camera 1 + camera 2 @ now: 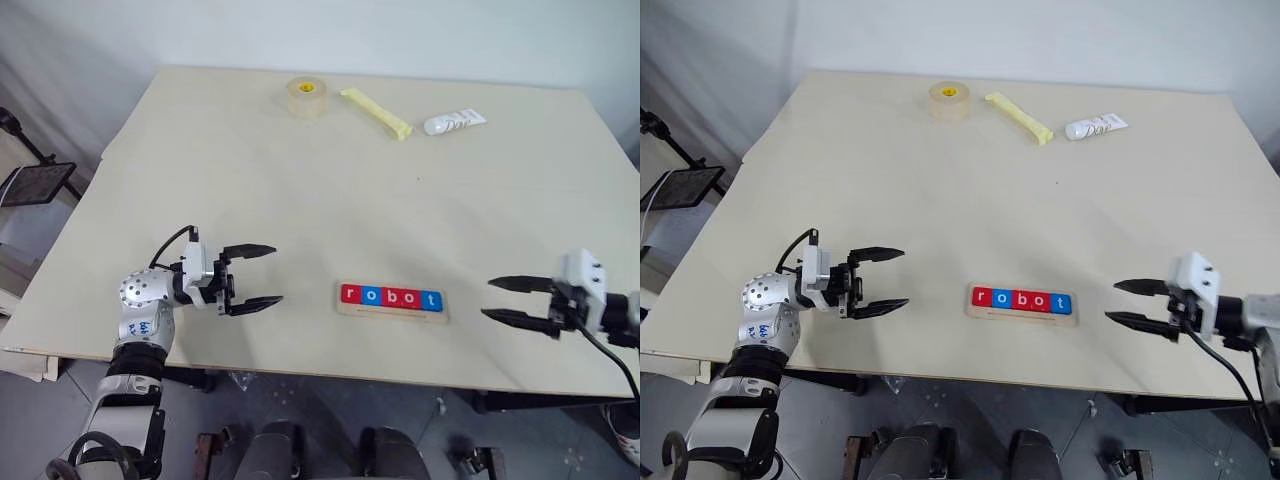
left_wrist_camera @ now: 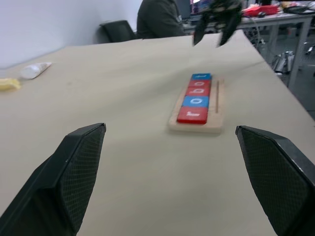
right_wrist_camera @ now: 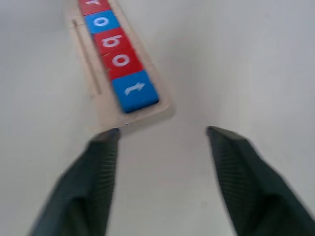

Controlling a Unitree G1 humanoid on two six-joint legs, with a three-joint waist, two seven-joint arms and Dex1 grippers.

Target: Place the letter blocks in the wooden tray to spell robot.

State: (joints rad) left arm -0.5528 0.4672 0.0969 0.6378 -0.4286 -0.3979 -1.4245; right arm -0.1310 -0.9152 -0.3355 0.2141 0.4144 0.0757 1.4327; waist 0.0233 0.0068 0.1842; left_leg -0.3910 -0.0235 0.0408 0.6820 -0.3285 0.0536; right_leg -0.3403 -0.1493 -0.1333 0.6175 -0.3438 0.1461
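Letter blocks (image 1: 390, 297), five in a row reading r-o-b-o-t in red, blue, red, red, blue, sit in the wooden tray (image 1: 392, 312) near the table's (image 1: 330, 180) front edge, at about six o'clock from the table's middle. The word looks complete, so the task appears done.

At nine o'clock from the tray the left gripper (image 1: 262, 274) hovers well apart with its fingers spread and nothing between them. At three o'clock the right gripper (image 1: 512, 300) hangs near the tray's t end, its fingers likewise apart and empty.

The main risk, as I judge it, is a stray sweep: either arm passing low across the tray could nudge it toward the near edge or knock a tile out of the slot, the t block being most exposed to the right fingers.

Open table lies on both sides of the tray and toward twelve o'clock. Far off there, a tape roll (image 1: 307, 98), a pale yellow stick (image 1: 377, 113) and a white tube (image 1: 454, 122) lie well clear. The front edge is close at six o'clock, leaving little margin.
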